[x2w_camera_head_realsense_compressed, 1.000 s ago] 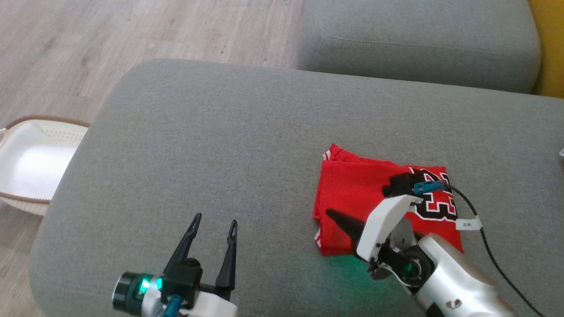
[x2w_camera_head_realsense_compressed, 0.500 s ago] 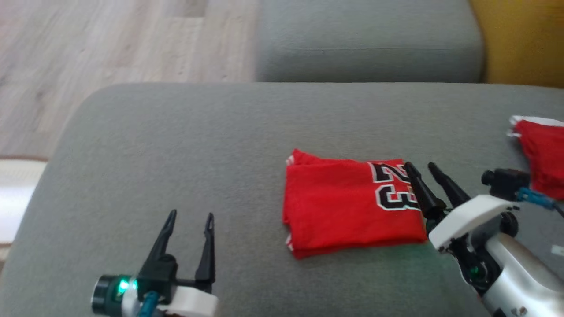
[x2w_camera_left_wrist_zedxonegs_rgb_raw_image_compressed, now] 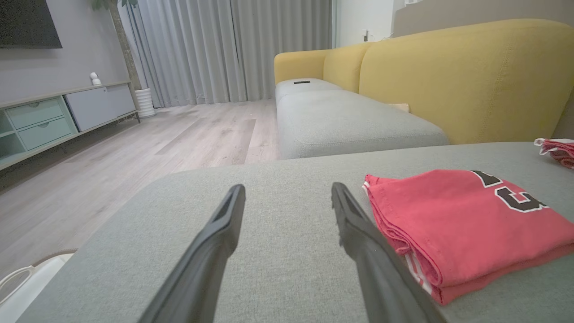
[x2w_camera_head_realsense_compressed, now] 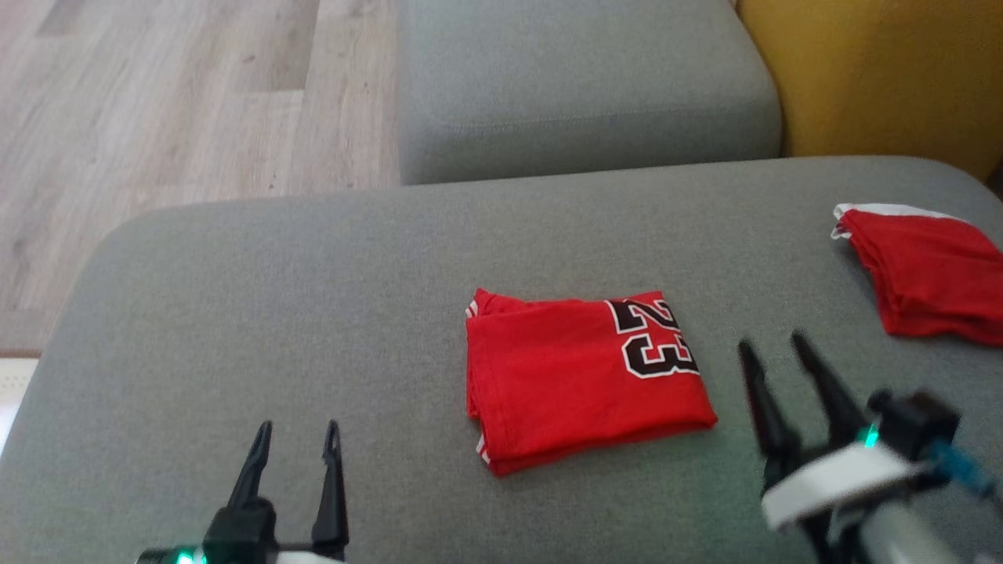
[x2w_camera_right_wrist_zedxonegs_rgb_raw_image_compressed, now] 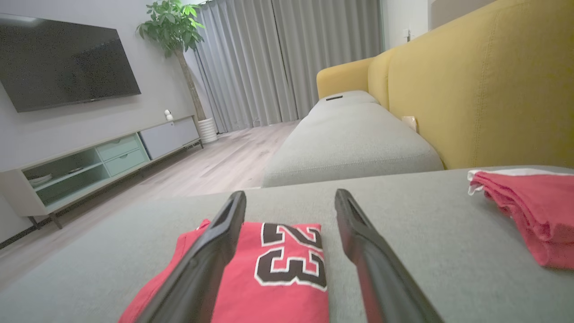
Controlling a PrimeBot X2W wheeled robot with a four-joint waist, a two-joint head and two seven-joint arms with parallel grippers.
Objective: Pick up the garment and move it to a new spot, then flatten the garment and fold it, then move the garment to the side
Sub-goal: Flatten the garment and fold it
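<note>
My left pincer (x2w_camera_head_realsense_compressed: 298,427) hovers low over the near left part of the grey sofa cushion (x2w_camera_head_realsense_compressed: 313,298), its two dark fingers apart with nothing between them. My right pincer (x2w_camera_head_realsense_compressed: 770,341) is on the other side, fingers likewise spread and empty, a little blurred in the head view.

The red shirt (x2w_camera_head_realsense_compressed: 580,376) lies folded into a neat rectangle near the middle of the cushion, between my two pincers and touching neither. Its black number 23, edged in white, faces up at the end nearer my right pincer. The stacked folded edges, with a bit of white trim showing, face my left one. From my right wrist, the shirt sits just ahead of and below my fingers, the number showing in the gap between them. From my left wrist, it lies to the right of my fingers, close to the right one.

A second red cloth (x2w_camera_head_realsense_compressed: 932,274) with a white edge rests well apart from the shirt, at the far right of the same cushion. Beyond are another grey seat (x2w_camera_head_realsense_compressed: 580,86), the yellow backrest (x2w_camera_head_realsense_compressed: 885,70) and the wooden floor (x2w_camera_head_realsense_compressed: 157,102).
</note>
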